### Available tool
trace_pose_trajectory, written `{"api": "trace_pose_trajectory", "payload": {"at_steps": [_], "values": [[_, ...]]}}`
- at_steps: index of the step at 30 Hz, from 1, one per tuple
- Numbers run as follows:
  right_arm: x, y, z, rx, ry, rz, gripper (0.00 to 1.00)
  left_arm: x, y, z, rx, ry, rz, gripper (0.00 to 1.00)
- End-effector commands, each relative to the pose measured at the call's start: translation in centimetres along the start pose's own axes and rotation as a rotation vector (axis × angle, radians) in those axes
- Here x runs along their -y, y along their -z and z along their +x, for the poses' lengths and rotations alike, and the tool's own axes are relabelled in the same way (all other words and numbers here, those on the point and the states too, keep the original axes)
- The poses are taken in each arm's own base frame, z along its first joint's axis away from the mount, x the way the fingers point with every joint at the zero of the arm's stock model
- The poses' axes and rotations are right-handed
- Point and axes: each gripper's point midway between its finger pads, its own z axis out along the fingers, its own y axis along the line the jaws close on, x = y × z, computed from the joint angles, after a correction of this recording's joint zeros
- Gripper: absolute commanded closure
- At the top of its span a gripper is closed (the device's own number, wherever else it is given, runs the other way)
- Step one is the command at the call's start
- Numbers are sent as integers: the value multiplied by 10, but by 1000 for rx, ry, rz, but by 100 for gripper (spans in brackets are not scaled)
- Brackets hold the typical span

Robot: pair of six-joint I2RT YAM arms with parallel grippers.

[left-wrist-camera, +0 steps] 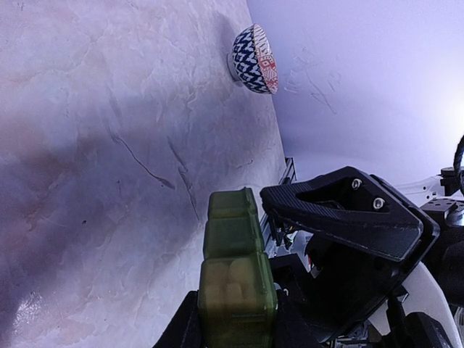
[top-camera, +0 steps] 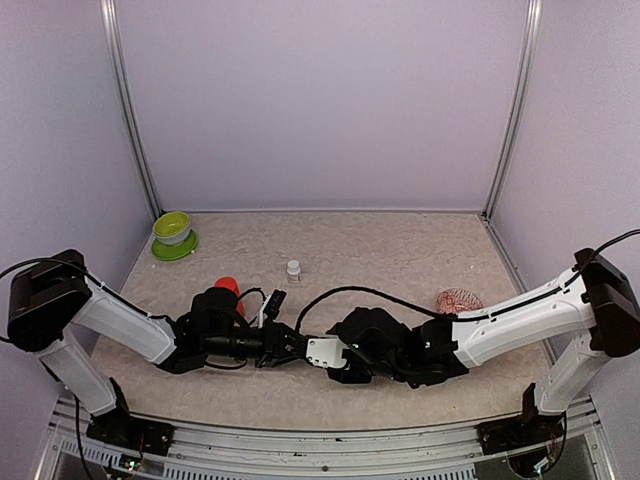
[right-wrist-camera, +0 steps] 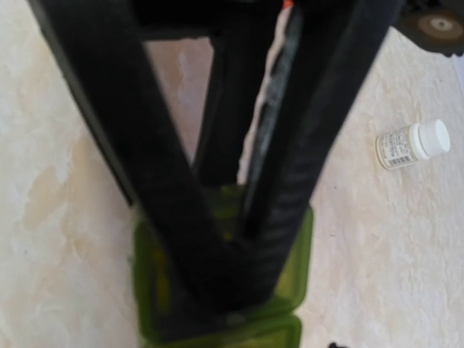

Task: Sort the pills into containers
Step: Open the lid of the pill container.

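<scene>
Left gripper [top-camera: 282, 347] is seen pinched on a row of three small dark green square plastic containers [left-wrist-camera: 233, 261]; the near box is clamped between its black fingers [left-wrist-camera: 183, 330]; the row is pointed toward 12 o'clock in the left wrist view, above the pale marbled table [left-wrist-camera: 109, 181]; pale pills [left-wrist-camera: 230, 283] are made out through the near box.

Right gripper [right-wrist-camera: 226, 293] is set against the containers from 3 o'clock in the top view; its black fingers [right-wrist-camera: 145, 181] are laid over the green box, tips close together; whether parted or pinching cannot be told, since the view is blurred.

A small white plastic pill bottle [top-camera: 293, 268] is noted at 12 o'clock of the grippers, apart from them; a blue-and-white patterned bowl [top-camera: 458, 300] at 2 o'clock; a lime-green bowl [top-camera: 172, 227] at 10 o'clock.
</scene>
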Motion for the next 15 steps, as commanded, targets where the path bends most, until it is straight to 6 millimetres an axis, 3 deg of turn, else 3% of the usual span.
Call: {"api": "trace_pose_trajectory", "payload": {"at_steps": [1, 10, 15], "values": [[-4, -3, -1, 9, 1, 10, 44, 11, -1, -2, 7, -18, 36, 73], [-7, -8, -3, 6, -3, -2, 52, 11, 1, -1, 9, -17, 43, 73], [-5, -9, -2, 1, -3, 8, 62, 10, 1, 0, 10, -15, 42, 73]]}}
